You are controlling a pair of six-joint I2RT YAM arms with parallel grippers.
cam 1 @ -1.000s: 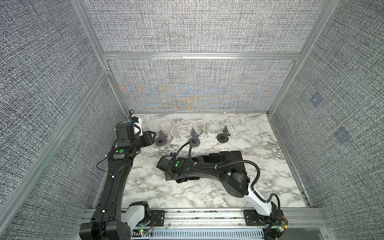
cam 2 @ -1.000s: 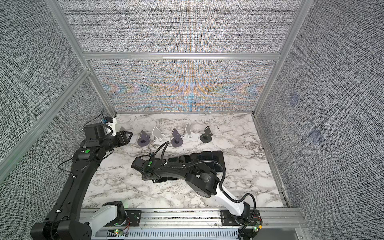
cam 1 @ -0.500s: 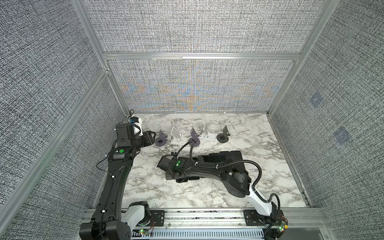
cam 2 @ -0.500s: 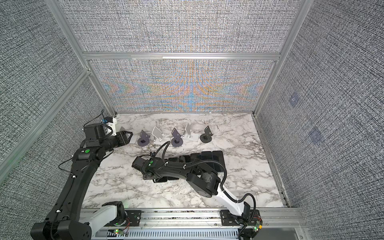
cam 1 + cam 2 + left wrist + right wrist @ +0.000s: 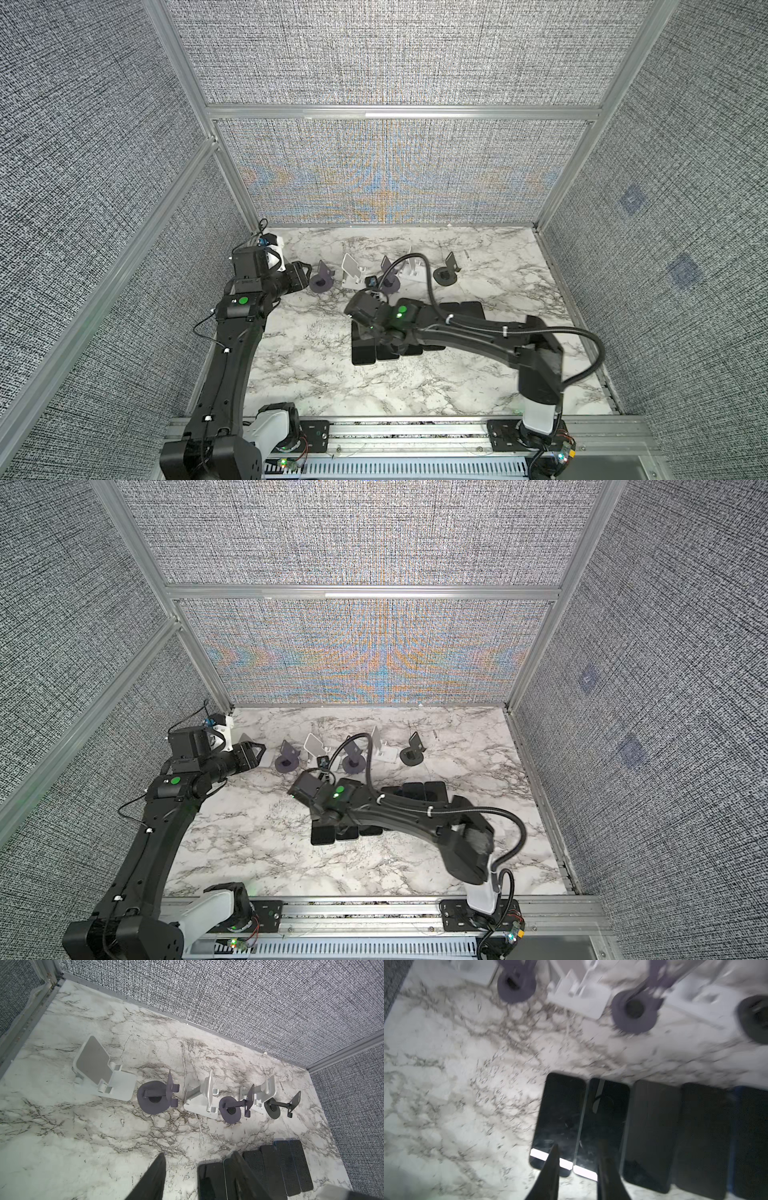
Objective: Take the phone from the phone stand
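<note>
Several dark phones (image 5: 363, 355) (image 5: 322, 835) lie flat side by side on the marble table. My right gripper (image 5: 579, 1144) (image 5: 386, 343) is slightly open and moving well above the leftmost phones (image 5: 560, 1118), with nothing between its fingers. A row of phone stands (image 5: 204, 1097) lines the back, white, purple and black, and none of them holds a phone. My left gripper (image 5: 198, 1153) (image 5: 305, 268) is open and empty, hovering at the left end of that row beside a purple stand (image 5: 321, 282).
A white stand (image 5: 104, 1076) sits at the far left near the left wall. A black stand (image 5: 446, 274) ends the row on the right. The right arm's cable (image 5: 419, 266) arches over the middle stands. Walls close in on the left, back and right.
My right gripper's jaws have parted, and its wrist has shifted right and toward the back over the phones. The left arm has hardly moved.
</note>
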